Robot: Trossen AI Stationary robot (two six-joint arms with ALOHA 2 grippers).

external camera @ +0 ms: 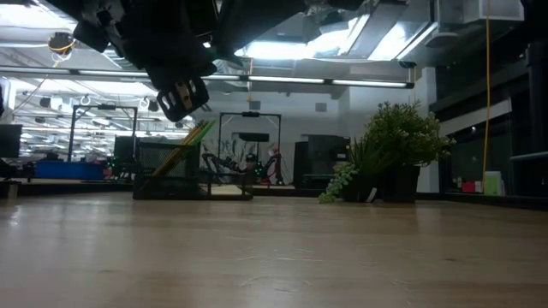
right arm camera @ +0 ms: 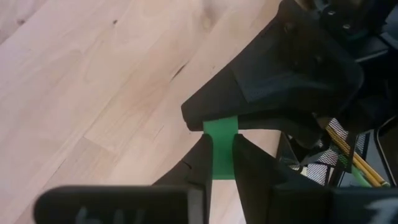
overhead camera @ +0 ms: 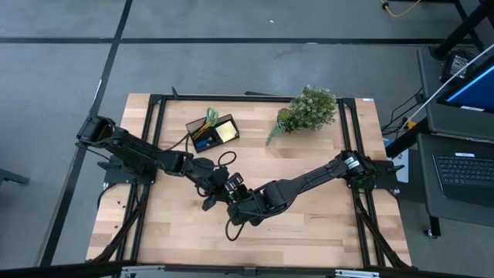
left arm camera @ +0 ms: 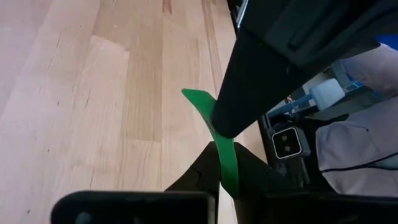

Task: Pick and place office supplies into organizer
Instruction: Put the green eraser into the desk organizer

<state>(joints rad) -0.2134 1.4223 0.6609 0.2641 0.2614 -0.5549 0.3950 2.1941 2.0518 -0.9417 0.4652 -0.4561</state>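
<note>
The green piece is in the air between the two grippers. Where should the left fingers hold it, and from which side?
Hold the green piece at the end sticking out of the right gripper, coming end-on, opposite that arm. It is a thin flat strip, so the fingers belong on its two broad faces. The left gripper looks shut on it that way.

The wooden table [overhead camera: 309, 232] carries the organizer [overhead camera: 211, 131] and a potted plant [overhead camera: 309, 110].
</note>
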